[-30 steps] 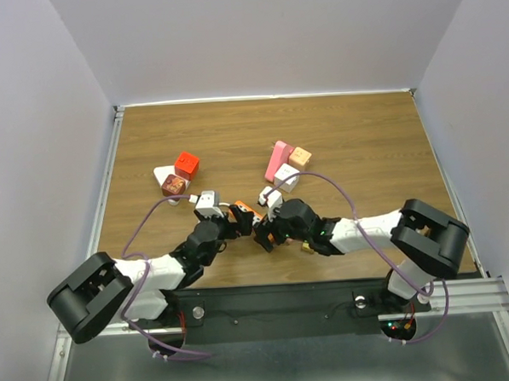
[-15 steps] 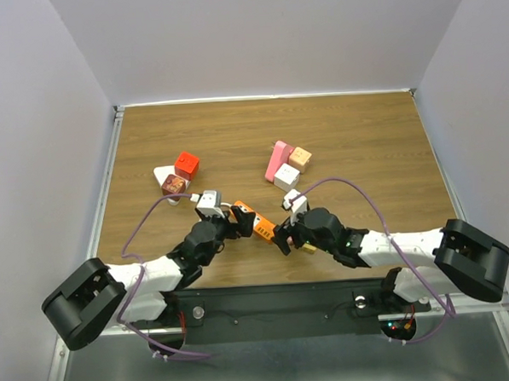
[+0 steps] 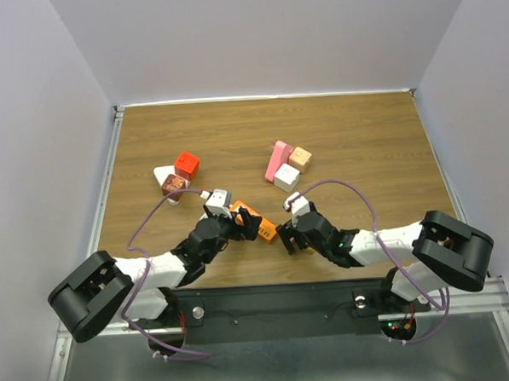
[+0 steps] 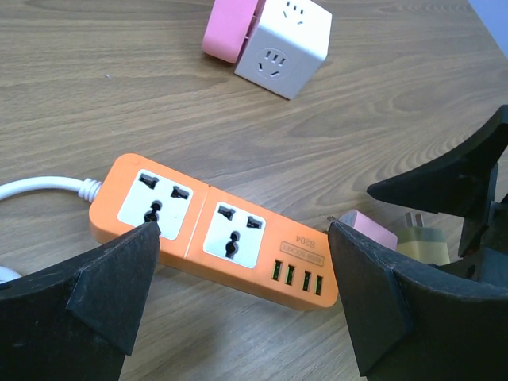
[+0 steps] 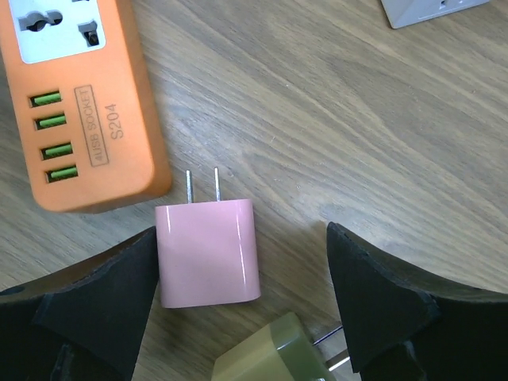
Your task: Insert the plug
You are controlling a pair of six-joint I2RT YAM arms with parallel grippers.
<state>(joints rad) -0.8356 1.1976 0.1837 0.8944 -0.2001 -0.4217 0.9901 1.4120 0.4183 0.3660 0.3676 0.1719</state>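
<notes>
Right gripper above wood-grain table, pale walls

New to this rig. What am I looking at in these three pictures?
Two robot arms are bolted at a table's near edge, each ending in a two-finger gripper. One picture looks down from above; the other two come from cameras on the wrists. On the wooden table lie an orange power strip, a pink plug, an olive plug, a white cube socket and a red block among others. The left gripper hangs open over the strip; the right gripper is open over the pink plug. Nothing is held.
</notes>
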